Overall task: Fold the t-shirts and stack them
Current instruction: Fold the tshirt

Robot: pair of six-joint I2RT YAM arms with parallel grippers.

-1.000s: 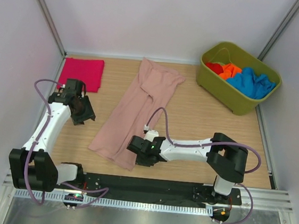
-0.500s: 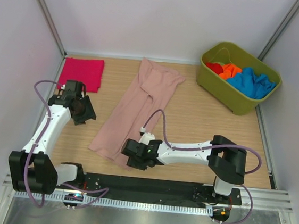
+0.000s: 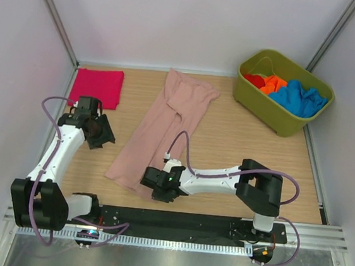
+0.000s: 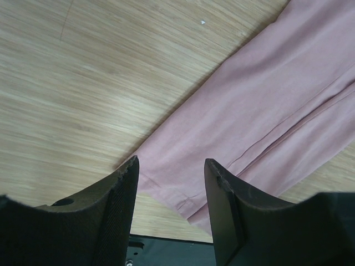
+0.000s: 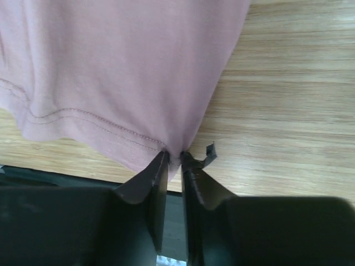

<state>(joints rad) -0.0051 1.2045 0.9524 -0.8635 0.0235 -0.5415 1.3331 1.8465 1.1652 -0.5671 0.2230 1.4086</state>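
The dusty-pink t-shirt [image 3: 166,122] lies folded lengthwise as a long strip down the middle of the table, also in the left wrist view [image 4: 277,100] and the right wrist view [image 5: 122,66]. My right gripper [image 3: 155,184] [image 5: 174,158] is shut on its near hem corner. My left gripper [image 3: 99,134] [image 4: 171,172] is open and empty, left of the strip, looking at its near left corner. A magenta t-shirt [image 3: 97,85] lies folded at the back left. Red [image 3: 254,79], orange [image 3: 273,84] and blue [image 3: 298,98] t-shirts lie in the tub.
The olive-green plastic tub [image 3: 274,118] stands at the back right. Walls close the left, back and right sides. A black base rail [image 3: 174,220] runs along the table's near edge, just in front of my right gripper.
My right gripper has moved left along the near edge to the pink t-shirt's near corner and closed on it. The left gripper has barely moved.
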